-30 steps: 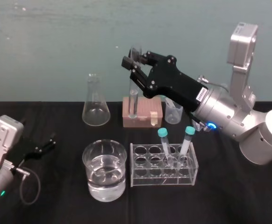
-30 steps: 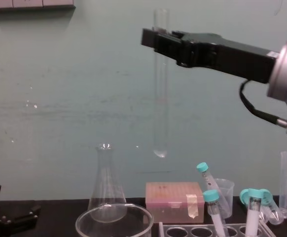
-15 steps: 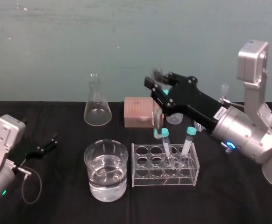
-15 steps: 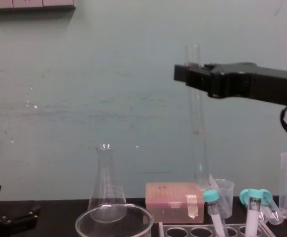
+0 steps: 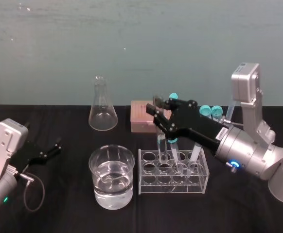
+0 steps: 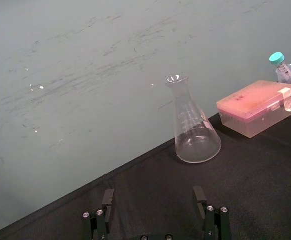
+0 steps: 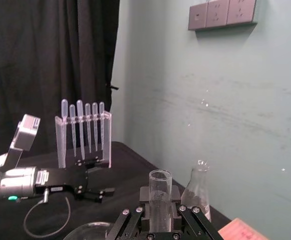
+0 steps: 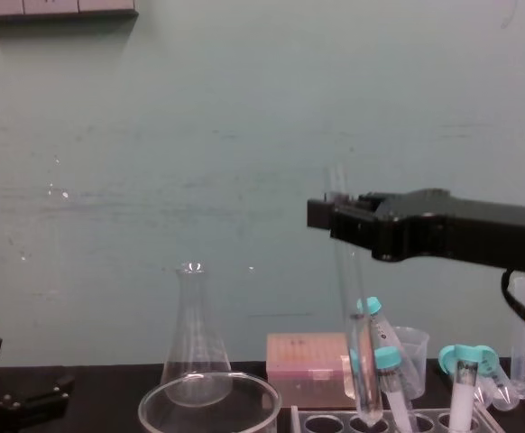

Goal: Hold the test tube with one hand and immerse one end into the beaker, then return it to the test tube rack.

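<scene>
Now returning: my right end effector (image 5: 157, 111) pinches test tube (image 5: 160, 141), tip at rack (image 5: 173, 185); next lower plumb, release; left end effector (image 5: 51, 148) spread, 9 o'clock.

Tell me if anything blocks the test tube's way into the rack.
Nothing visible does. The right gripper holds the test tube with its tip at an open rack hole; the teal-capped tubes lean beside it.

Right arm (image 5: 248, 150): silver-grey, blue ring light lit; black forearm reaches toward the robot's left, near level in the chest view; right gripper (image 5: 157, 112): fingers clamped on the upper part of the test tube (image 5: 161, 143); left arm (image 5: 0, 155): parked low at the left; left gripper (image 5: 51, 148): fingers spread apart, pointing forward.
</scene>
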